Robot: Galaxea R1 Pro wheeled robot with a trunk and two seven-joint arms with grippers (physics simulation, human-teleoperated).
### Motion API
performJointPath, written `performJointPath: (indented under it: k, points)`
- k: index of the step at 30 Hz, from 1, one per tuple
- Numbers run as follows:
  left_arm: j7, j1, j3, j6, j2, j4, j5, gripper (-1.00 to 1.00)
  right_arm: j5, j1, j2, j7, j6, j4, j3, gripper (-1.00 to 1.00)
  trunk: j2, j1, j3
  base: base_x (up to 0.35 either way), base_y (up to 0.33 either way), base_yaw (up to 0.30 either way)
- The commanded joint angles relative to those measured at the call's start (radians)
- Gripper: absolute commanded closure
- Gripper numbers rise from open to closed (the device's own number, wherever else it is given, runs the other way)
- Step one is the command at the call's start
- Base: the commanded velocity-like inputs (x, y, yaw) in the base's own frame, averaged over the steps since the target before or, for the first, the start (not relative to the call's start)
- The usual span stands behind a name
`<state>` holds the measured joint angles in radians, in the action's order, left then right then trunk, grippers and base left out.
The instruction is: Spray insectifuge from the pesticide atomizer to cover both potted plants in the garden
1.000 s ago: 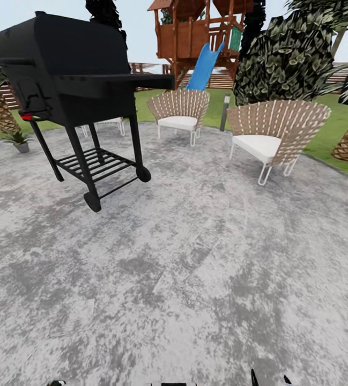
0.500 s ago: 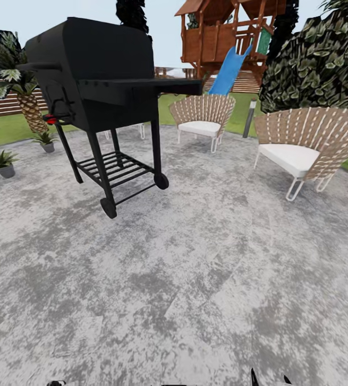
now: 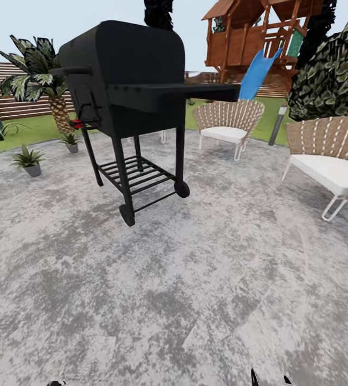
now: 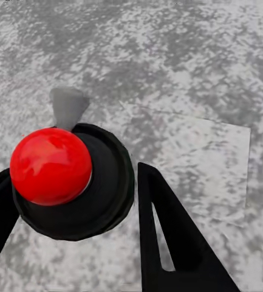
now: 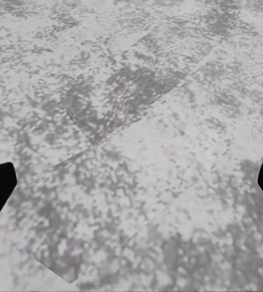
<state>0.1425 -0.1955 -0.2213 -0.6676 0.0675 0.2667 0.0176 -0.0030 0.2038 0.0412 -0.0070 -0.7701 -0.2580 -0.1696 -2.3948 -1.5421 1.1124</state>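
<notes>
- Looking across the patio (image 3: 195,279), the two potted plants sit at its far left edge: one (image 3: 28,160) nearer, the other (image 3: 71,141) further back beside the palm (image 3: 45,80).
- Between them and the middle of the view stands the black grill (image 3: 128,91), so the plants lie forward and to the robot's left, well apart from both arms.
- No pesticide atomizer can be made out; where it lies cannot be told.
- Left pincer (image 4: 70,243) hangs over the paving with its dark fingers (image 4: 167,237) spread apart, a red ball on a black disc (image 4: 51,165) showing between them.
- Right pincer (image 5: 131,188) is spread wide and empty over bare paving.
- By position, the left arm is on the plants' side, though the base likely has to travel first.
</notes>
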Motion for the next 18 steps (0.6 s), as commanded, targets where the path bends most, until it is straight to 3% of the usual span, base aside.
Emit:
performJointPath:
  k: [1,9,18]
  points:
    - [0.006,-0.001,0.002,-0.003,0.000,-0.001,0.002,1.00,0.000,0.000,0.000,-0.001,-0.003,0.000,-0.001,-1.00,0.000,0.000,0.000,0.292,0.190,0.219]
    - [0.006,-0.001,0.002,-0.003,0.000,-0.001,0.002,1.00,0.000,0.000,0.000,-0.001,-0.003,0.000,0.000,-1.00,0.000,0.000,-0.008,0.296,0.169,0.220]
    - [0.006,-0.001,0.002,-0.003,0.000,-0.001,0.002,1.00,0.000,0.000,-0.001,-0.001,-0.003,0.000,0.001,-1.00,0.000,0.000,-0.018,0.331,0.018,0.219]
